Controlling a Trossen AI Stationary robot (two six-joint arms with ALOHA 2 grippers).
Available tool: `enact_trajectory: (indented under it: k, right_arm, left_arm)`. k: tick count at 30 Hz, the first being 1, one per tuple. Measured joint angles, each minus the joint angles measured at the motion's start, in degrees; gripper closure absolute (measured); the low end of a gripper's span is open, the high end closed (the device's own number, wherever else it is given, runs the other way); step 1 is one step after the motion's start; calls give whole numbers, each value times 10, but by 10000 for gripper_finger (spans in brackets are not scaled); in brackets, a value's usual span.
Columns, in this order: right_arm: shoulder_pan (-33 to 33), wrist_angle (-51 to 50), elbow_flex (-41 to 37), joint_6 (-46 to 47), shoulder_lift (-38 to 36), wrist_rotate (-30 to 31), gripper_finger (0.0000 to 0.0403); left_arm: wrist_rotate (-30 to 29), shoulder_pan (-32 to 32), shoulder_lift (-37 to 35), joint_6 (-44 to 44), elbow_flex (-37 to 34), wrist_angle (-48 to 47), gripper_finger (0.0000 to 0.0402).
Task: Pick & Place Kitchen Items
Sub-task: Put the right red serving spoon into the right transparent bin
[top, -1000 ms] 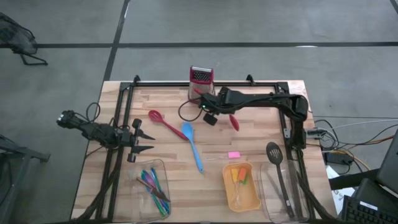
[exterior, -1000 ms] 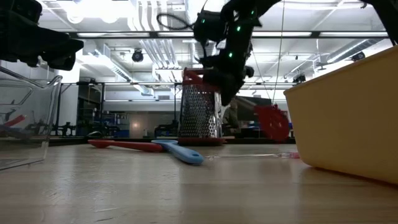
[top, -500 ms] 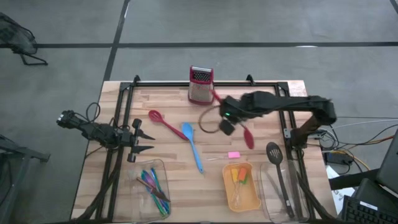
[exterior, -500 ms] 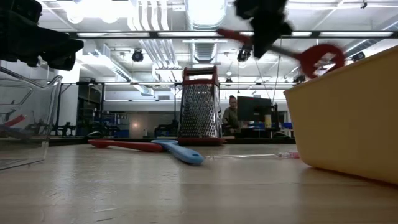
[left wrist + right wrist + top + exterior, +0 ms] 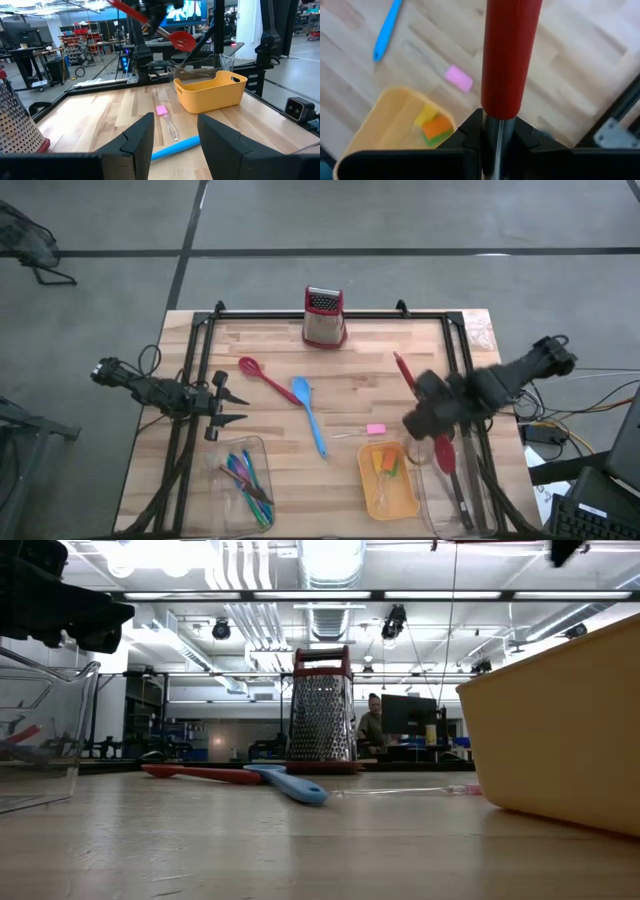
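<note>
My right gripper point(image 5: 428, 415) is shut on a red-handled utensil point(image 5: 404, 372), high above the table's right side. The utensil's red head point(image 5: 443, 453) hangs over the far end of the clear right tray point(image 5: 484, 515). That tray holds a black slotted spatula point(image 5: 460, 498). The held utensil also shows in the left wrist view point(image 5: 181, 40). A red spoon point(image 5: 262, 376) and a blue spatula point(image 5: 310, 415) lie flat on the table's middle. A pink-headed piece point(image 5: 376, 429) lies near the orange tray point(image 5: 408, 505). My left gripper point(image 5: 240, 406) is open and empty at the table's left. My right gripper pinches the utensil between its two fingers at the metal stem point(image 5: 492, 131), just past the end of the red handle point(image 5: 507, 60). The fingers lie across the utensil. The utensil is lifted clear of the table, its handle toward the far edge and its head toward the near edge.
A metal grater point(image 5: 323, 317) with a red top stands at the far edge. The orange tray holds small orange and yellow pieces point(image 5: 385, 463). A clear tray point(image 5: 262, 448) at the near left holds thin coloured sticks point(image 5: 245, 478). A dark frame rail point(image 5: 470, 450) runs along the right side.
My right gripper has gone from beside the grater toward the table's right and near edges, rising out of the low view. It has carried the red utensil along, clear of the table. The utensil's head now lies over the right clear tray.
</note>
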Motion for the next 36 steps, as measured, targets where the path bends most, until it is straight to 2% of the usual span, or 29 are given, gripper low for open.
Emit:
enact_trajectory:
  k: [8,12,16,20,29,36]
  right_arm:
    - [172,26,-95,202,11,6,351]
    - [231,79,-126,262,35,6,362]
    - [276,84,-145,317,69,3,363]
    - [302,87,-148,370,96,-21,350]
    - [310,92,-145,374,142,-49,362]
    - [312,107,-145,371,145,-65,309]
  left_arm:
    - [0,0,0,0,0,0,243]
    - [0,0,0,0,0,0,243]
    - [0,0,0,0,0,0,243]
    - [0,0,0,0,0,0,243]
    - [0,0,0,0,0,0,243]
    - [0,0,0,0,0,0,243]
